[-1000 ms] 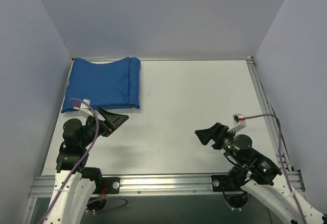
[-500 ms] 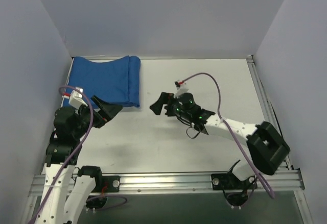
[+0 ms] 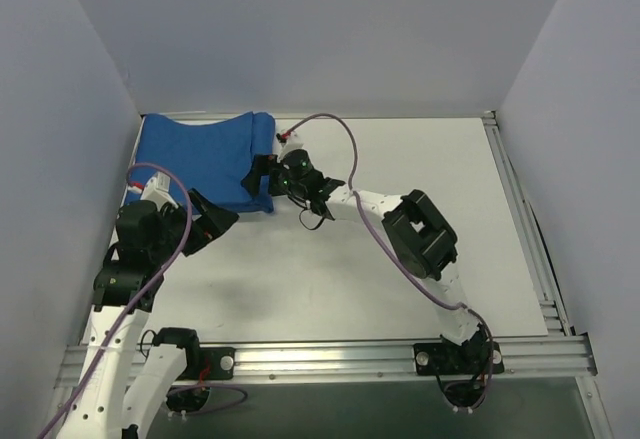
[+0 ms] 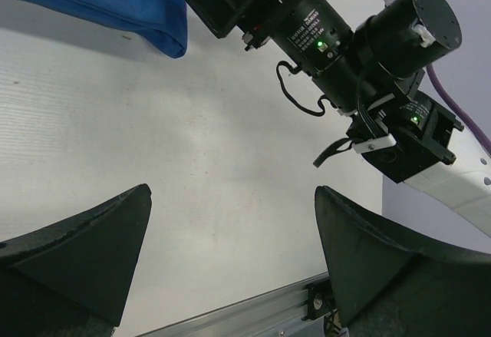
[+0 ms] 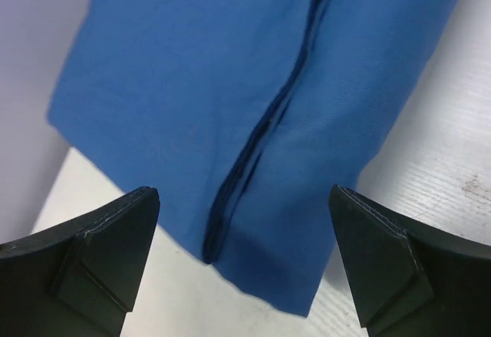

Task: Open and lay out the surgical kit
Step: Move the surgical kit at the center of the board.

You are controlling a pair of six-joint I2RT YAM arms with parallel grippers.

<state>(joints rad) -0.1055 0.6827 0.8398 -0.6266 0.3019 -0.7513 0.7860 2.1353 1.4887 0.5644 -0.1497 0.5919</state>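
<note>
- The wrap [image 3: 200, 159] lay folded in the far left corner of the counter [image 3: 451, 202]; no tray or instruments showed.
- The right hand [image 3: 258, 171] hung over the wrap's right edge, fingers wide apart and empty; whether it touched the cloth I could not tell.
- A fold seam [image 5: 261, 133] ran lengthwise between its fingers.
- The left hand [image 3: 218, 221], also spread and empty, was just beside the wrap's near edge.
- The right hand seemed better placed for the flap.
</note>
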